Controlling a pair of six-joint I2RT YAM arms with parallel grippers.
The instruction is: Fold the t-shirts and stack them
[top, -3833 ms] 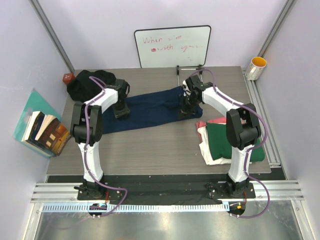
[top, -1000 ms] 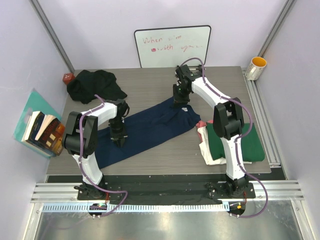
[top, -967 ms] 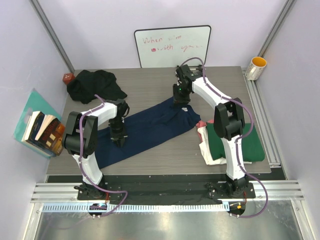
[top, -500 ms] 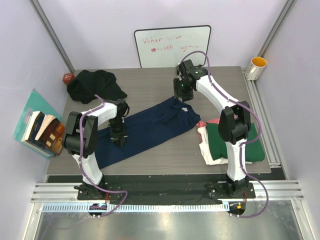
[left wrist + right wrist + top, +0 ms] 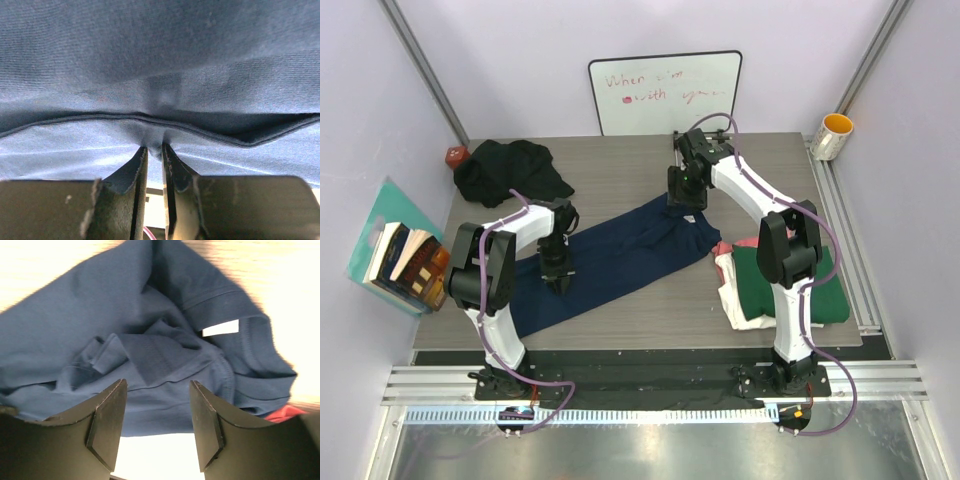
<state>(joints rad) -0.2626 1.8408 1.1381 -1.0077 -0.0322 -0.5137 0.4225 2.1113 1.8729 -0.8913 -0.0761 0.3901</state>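
I take the navy t-shirt as my reference. It lies spread out on the desk as a long slanted band, with the collar end toward the far right and the hem end toward the near left.

My left end effector is on the near-left half of this shirt. In the left wrist view its two fingers are almost together, and the narrow gap between them is empty, with the blue cloth under their tips, so it is not clamped on the navy t-shirt.

My right end effector is above the collar end of the same shirt. Its fingers stand clearly apart and there is no cloth between them. Under them I see the wrinkled collar and a small white label inside the neck.

Just to the right of the collar end there is a pile of shirts: the dark green t-shirt on top, the cream-white t-shirt showing under its left edge, and the pink-red t-shirt showing at the far side, nearly touching the navy collar.

The black t-shirt lies crumpled beyond the hem end, at the far left, apart from the navy one.

Behind the collar end the whiteboard stands against the wall.
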